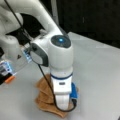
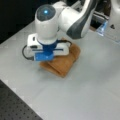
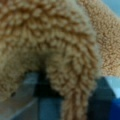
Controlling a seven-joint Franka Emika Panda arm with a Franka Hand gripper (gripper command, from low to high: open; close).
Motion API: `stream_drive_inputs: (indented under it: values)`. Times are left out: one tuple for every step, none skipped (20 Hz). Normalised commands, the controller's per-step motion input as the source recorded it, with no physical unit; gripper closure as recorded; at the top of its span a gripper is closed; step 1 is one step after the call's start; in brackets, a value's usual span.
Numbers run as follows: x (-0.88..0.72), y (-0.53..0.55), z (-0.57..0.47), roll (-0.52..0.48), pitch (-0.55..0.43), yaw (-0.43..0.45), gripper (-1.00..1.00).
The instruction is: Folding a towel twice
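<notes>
Gripper [image 2: 47, 58] low over the towel [image 2: 62, 63], its fingertips hidden behind the wrist and hand in both front views, but it is clamped on cloth; the wrist view is filled with orange-brown terry loops [image 3: 50, 42] pressed right up to the lens, a rounded fold of pile draped over something dark and bluish beneath, which suggests cloth bunched at or between the fingers rather than lying flat below them. Towel lies as a compact, layered bundle, not spread out, on the grey table [image 2: 95, 85], toward the middle of the surface in a front view and close to the surface's bottom edge in a front view [image 1: 46, 100], where stacked folds show beside the arm's white wrist [image 1: 61, 92]. By the look of the layers, at least one fold already stands and the work is in a later fold or its pressing down. Doing this step well would seem to call for keeping the carried edge square over the layer under it, so that edges meet and no corner trails, and for a low, even path, since thick pile catches and drags the lower layers. A black cable [image 2: 25, 53] loops off the hand, clear of the cloth.
</notes>
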Motion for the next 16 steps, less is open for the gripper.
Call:
stream_drive_inputs:
  values:
    - [0.07,-0.2,-0.14,0.212,-0.05,-0.029,1.0]
    - [0.07,-0.18,-0.13,0.226,-0.075,-0.04,1.0]
    - [0.08,-0.15,-0.12,0.228,-0.088,-0.041,1.0]
    - [0.09,-0.13,-0.11,0.217,-0.091,-0.039,1.0]
    - [0.11,-0.11,-0.11,0.22,-0.104,-0.024,1.0]
    - [0.13,-0.09,-0.11,0.221,-0.108,-0.013,1.0]
    - [0.14,-0.08,-0.1,0.209,-0.105,-0.006,1.0]
    - [0.15,-0.07,-0.11,0.212,-0.114,-0.007,1.0]
    - [0.15,-0.07,-0.1,0.202,-0.11,-0.008,1.0]
    - [0.15,-0.07,-0.1,0.201,-0.117,-0.016,1.0]
    - [0.16,-0.07,-0.1,0.202,-0.116,-0.018,1.0]
    - [0.16,-0.07,-0.09,0.194,-0.11,-0.021,1.0]
    - [0.15,-0.07,-0.09,0.203,-0.111,-0.024,1.0]
    - [0.15,-0.08,-0.09,0.203,-0.104,-0.026,1.0]
    - [0.15,-0.08,-0.1,0.202,-0.101,-0.023,1.0]
    - [0.15,-0.09,-0.09,0.196,-0.093,-0.018,1.0]
